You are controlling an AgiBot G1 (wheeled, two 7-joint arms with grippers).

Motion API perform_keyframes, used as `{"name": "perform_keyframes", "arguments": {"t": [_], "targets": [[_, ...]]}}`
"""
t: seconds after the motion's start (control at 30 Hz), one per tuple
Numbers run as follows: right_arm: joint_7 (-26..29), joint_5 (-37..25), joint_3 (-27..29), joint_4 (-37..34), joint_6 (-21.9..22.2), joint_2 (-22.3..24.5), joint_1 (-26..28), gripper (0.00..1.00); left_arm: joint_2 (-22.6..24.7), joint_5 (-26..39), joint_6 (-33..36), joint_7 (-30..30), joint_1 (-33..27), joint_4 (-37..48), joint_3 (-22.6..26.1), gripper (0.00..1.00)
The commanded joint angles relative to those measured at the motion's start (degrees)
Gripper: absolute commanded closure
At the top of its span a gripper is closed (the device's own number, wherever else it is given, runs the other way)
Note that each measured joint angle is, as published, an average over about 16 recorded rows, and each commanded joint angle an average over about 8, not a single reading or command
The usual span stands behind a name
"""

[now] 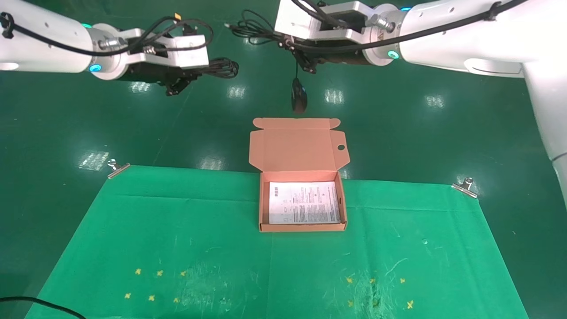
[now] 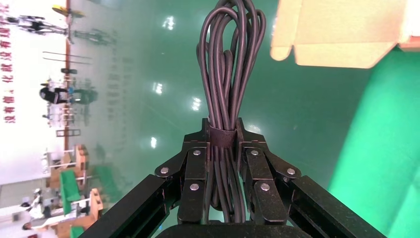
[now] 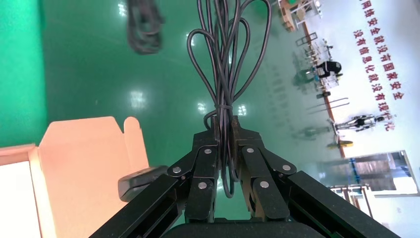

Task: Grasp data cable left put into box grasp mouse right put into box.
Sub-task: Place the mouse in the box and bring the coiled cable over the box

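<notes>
Overhead, one data cable [image 1: 223,67], one mouse [image 1: 299,94]; below, one box [image 1: 302,227].

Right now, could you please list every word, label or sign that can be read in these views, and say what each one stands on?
Printed sheet on the bottom of the box: lines of print, too small to read.
Wall in the right wrist view: red Chinese characters, too uncertain to quote.
Wall in the left wrist view: similar red characters, cut off and blurred.
Left gripper, data cable, right gripper, mouse: no lettering visible.

Both arms are raised and reach inward, the left gripper [image 1: 177,86] and right gripper [image 1: 305,62] clamped tight.
</notes>
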Motion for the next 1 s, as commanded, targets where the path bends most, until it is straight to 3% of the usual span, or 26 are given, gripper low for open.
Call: {"name": "perform_keyframes", "arguments": {"t": [0.03,0.33,1.0], "targets": [[0.0,0.5,-0.4,0.5,0.1,0.2,-0.2,1.00,-0.2,-0.2,0.4,0.3,0.2,0.0,0.1,1.00],[0.1,1.4,-4.5,-1.9,1.9,-0.3,-2.1,1.00,-5.1,0.8,5.0,-3.2,3.1,-6.1,0.8,1.00],[6.6,6.3,-20.2,-0.8,6.5,-0.9,-8.2,1.00,-16.5,8.7,18.6,-21.2,6.4,-26.9,2.4,1.00]]}}
